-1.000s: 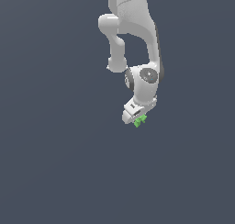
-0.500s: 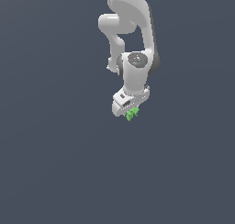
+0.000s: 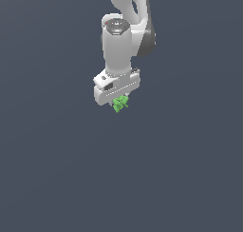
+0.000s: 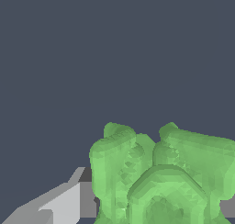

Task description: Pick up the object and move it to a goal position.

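Since a second ago we have swung our arm (image 3: 124,31) around and carried the load toward the exterior view's left, and the wrist has turned so we now see the top of it. Our gripper (image 3: 119,101) is closed snugly on the object (image 3: 120,103), the little green knobbly piece, which pokes out just under the white hand. Nothing is beneath it in either view.

In the wrist view the object (image 4: 160,177) fills the space right in front of the camera, with one pale finger (image 4: 57,204) beside it.

We think the piece is very light and hard, like a plastic toy. It looks smooth, so it could slip or twist. The lobes make it bumpy, so the best hold is across its thick middle, not on a stubby tip.
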Robot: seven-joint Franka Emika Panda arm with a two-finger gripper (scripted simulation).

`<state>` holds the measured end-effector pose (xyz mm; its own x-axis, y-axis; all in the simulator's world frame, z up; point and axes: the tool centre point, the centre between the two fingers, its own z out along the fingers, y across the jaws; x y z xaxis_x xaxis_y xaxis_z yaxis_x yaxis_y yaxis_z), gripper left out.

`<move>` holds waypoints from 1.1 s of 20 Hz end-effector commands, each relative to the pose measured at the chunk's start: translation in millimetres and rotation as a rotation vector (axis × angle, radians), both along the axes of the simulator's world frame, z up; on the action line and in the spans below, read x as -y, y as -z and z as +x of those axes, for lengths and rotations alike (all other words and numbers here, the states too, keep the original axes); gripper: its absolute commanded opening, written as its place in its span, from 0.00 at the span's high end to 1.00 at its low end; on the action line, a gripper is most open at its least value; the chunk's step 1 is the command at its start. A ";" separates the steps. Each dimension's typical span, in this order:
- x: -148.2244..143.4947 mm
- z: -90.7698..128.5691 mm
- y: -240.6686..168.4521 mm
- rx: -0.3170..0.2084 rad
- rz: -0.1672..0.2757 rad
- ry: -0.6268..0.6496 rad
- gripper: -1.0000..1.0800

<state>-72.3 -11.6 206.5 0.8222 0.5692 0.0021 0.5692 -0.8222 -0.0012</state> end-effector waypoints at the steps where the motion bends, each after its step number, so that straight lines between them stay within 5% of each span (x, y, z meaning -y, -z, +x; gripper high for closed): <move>1: 20.3 -2.8 -25.1 0.000 0.002 -0.001 1.00; 13: 111.0 -9.2 -134.4 -0.001 0.000 0.000 1.00; 22: 147.1 -8.8 -176.7 -0.001 -0.002 0.000 1.00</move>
